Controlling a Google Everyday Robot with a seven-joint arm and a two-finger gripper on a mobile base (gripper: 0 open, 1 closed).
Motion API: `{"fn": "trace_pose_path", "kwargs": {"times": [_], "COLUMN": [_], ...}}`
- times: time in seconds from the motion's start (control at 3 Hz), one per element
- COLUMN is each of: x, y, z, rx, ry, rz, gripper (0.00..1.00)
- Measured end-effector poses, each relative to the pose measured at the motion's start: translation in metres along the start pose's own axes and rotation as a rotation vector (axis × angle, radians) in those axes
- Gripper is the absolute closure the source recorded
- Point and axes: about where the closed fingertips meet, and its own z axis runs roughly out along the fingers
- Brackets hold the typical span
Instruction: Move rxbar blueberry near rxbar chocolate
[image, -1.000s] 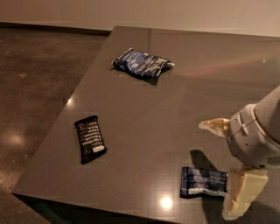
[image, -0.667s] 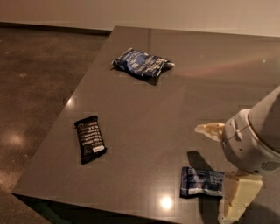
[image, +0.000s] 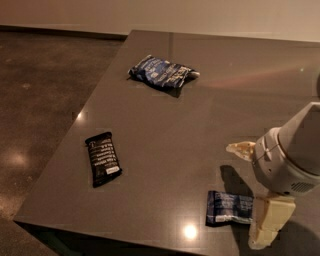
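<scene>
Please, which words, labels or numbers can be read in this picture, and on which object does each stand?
No text can be quoted.
rxbar chocolate: white text lines, too blurred to read.
rxbar blueberry, beside the gripper at lower right: too blurred.
blue snack bag: white print, unreadable.

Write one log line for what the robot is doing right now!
gripper: open, beside blue bar | blue bar: flat on table, near front edge | black bar: far from blue bar | snack bag: at back
</scene>
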Motion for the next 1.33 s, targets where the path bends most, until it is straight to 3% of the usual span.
{"fn": "trace_pose_path", "kwargs": {"times": [0.67, 1.0, 1.33], "x": [0.0107, 0.0136, 0.0141], "y": [-0.0112, -0.0107, -0.0078], "z": [0.0053, 0.0052, 0.0060], "rx": [0.003, -0.009, -0.021], "ry": [0.027, 0.038, 0.042], "rz": [0.007, 0.005, 0.003], "gripper": [0.00, 0.15, 0.38]}}
